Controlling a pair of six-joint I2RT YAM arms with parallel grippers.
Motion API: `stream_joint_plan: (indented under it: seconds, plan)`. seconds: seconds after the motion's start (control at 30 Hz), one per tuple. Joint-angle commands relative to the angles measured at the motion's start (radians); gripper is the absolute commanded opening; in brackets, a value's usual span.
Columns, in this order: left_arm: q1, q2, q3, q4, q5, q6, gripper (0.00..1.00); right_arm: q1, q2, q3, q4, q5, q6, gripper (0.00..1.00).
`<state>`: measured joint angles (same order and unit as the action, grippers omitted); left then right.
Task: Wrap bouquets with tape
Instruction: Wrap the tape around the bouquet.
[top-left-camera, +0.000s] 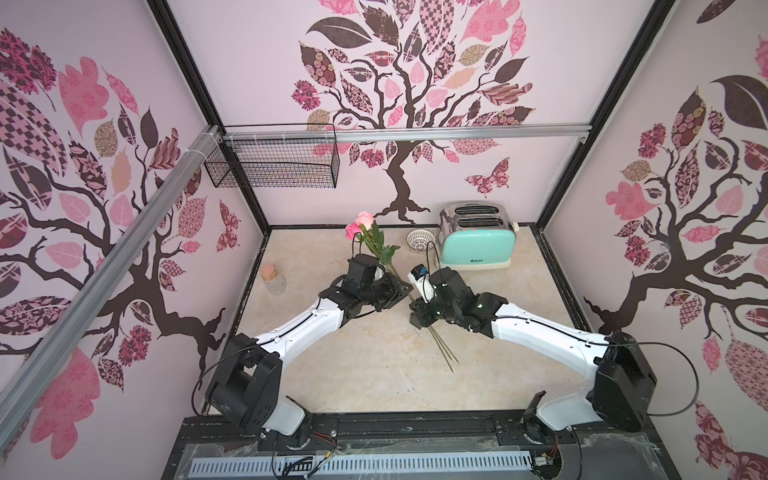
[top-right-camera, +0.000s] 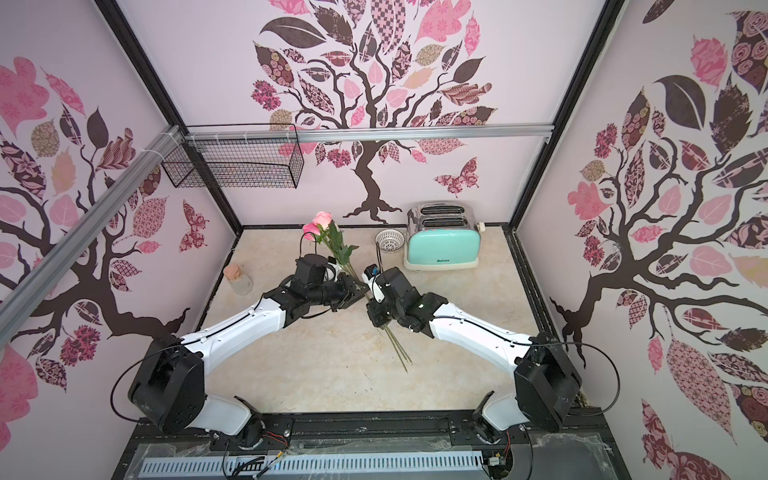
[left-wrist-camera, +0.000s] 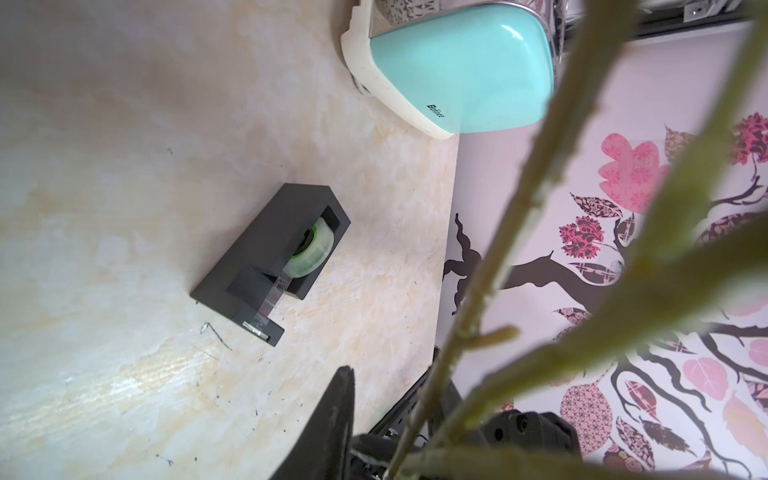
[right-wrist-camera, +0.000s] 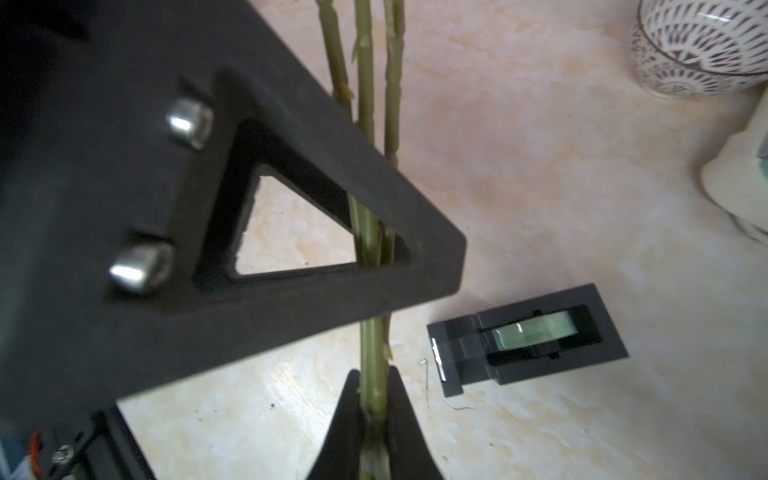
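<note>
Both arms stretch forward and inward, meeting at the bouquet (top-left-camera: 379, 249). The left arm (top-left-camera: 299, 320) brings the left gripper (top-left-camera: 395, 291) to the flower side of the stems. Its jaws seem parted a little, though only one finger (left-wrist-camera: 338, 415) shows clearly, standing apart from the stems. The right arm (top-left-camera: 540, 328) sets the right gripper (right-wrist-camera: 374, 376) just beside it, toward the cut ends, fingers pinched tight on the stems.
</note>
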<state>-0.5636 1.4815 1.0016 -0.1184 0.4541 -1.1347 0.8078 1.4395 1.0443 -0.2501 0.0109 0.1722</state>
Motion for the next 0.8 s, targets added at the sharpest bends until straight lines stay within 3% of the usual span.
stream_joint_plan:
  seconds: [0.0,0.07,0.17,0.23,0.33,0.43,0.5,0.63,0.77]
  plan:
    - [-0.012,0.004,0.037,-0.067,-0.048,-0.054,0.28,0.023,-0.013,0.056,-0.004,0.241,-0.048,0.00]
    - [-0.016,0.009,0.041,-0.042,-0.051,-0.066,0.25,0.048,-0.015,0.050,0.014,0.259,-0.066,0.00]
    - [-0.015,0.023,0.059,-0.029,-0.061,-0.065,0.07,0.054,-0.024,0.040,0.038,0.232,-0.056,0.00]
    - [-0.013,0.029,0.073,-0.036,-0.065,-0.054,0.00,0.054,-0.032,0.035,0.046,0.220,-0.045,0.00]
    - [-0.002,0.033,0.070,-0.023,-0.057,-0.038,0.00,0.051,-0.054,0.021,0.067,0.178,-0.040,0.09]
    - [0.021,0.026,0.041,0.032,-0.026,-0.027,0.00,-0.002,-0.075,0.014,0.081,0.022,0.001,0.37]
    - [0.047,0.019,0.006,0.099,0.019,-0.023,0.00,-0.064,-0.094,0.002,0.102,-0.116,0.050,0.46]
    - [0.086,0.003,-0.026,0.174,0.086,-0.003,0.00,-0.131,-0.131,-0.028,0.169,-0.294,0.118,0.53]
    - [0.091,-0.011,-0.034,0.187,0.109,0.022,0.00,-0.150,-0.127,-0.031,0.212,-0.392,0.162,0.50]
